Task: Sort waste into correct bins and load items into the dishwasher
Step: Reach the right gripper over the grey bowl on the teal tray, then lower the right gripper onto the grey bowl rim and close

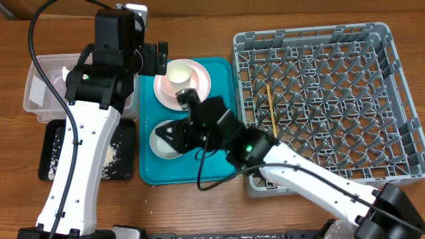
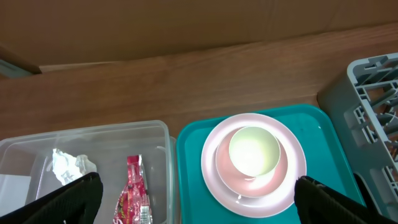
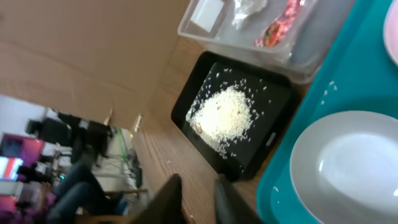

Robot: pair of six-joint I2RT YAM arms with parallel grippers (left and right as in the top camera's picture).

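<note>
Bowl on the teal tray lies just beside the right hand.

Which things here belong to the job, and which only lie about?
Job: pale pink round plate, white cup, white bowl, wooden chopstick, grey plastic dish rack, clear plastic tub, black tray, white tissue wad, red wrapper, white rice.
Lying about: teal plastic serving tray.

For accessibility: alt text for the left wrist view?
White cup on a pink plate on a teal tray; beside it, a clear tub holds a tissue wad and red wrapper. Grey rack corner at right.
</note>
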